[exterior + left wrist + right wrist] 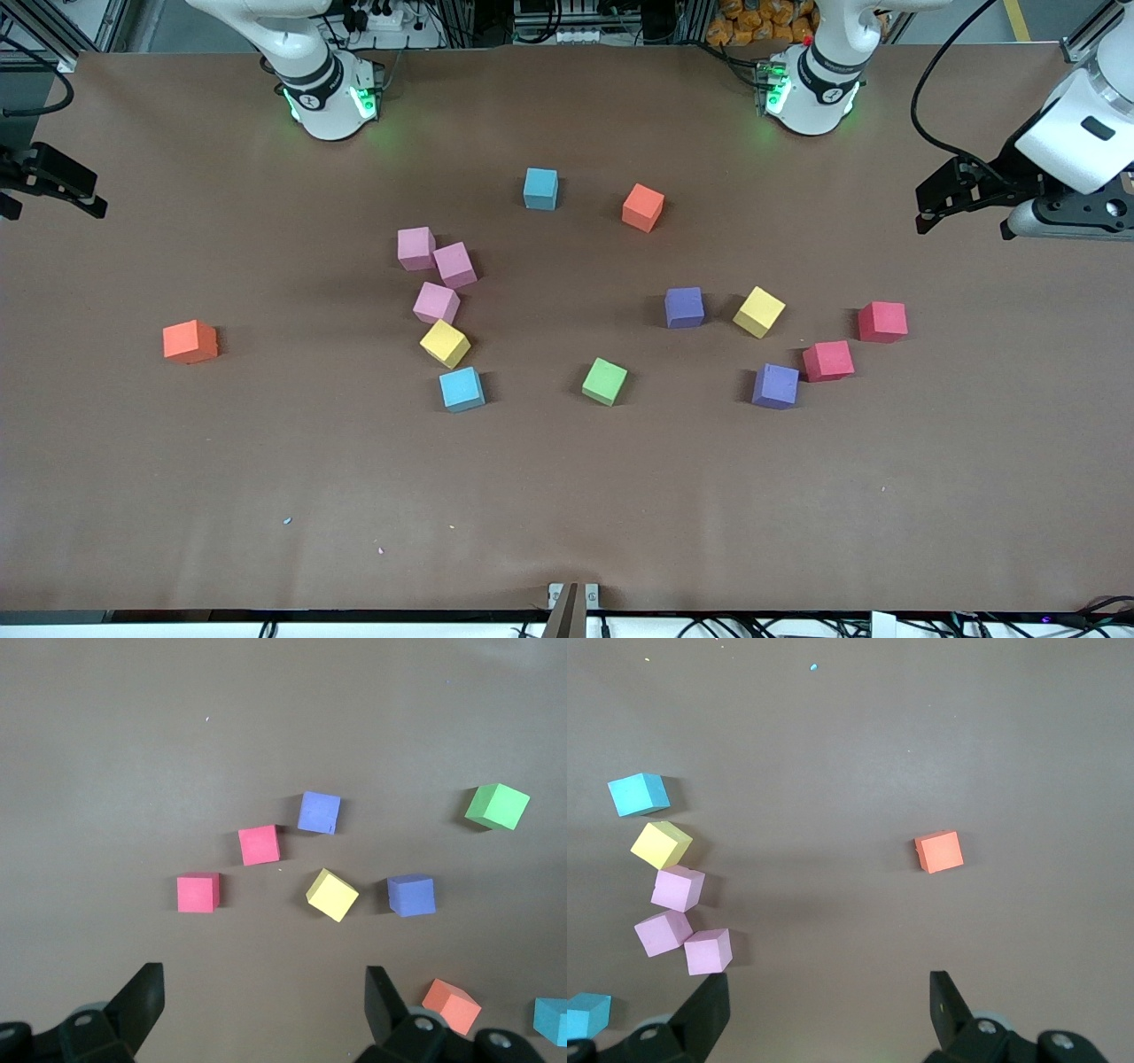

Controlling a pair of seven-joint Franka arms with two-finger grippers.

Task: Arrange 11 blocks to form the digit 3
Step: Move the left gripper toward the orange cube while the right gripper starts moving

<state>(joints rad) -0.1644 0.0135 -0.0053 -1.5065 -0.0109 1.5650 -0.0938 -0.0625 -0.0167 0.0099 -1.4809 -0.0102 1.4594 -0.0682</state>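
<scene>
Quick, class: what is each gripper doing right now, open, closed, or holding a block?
Left gripper: open, holding nothing, over bare table near the red cubes.
Right gripper: open, holding nothing, over bare table near the pink blocks.

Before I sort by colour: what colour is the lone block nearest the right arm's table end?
Orange, clearest in the front view.

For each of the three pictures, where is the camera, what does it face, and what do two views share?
Front view: high across the table, facing both bases; scattered blocks.
Left wrist view: above the left gripper, open, facing down on red blocks.
Right wrist view: above the right gripper, open, over pink blocks.
Shared: green block.
</scene>
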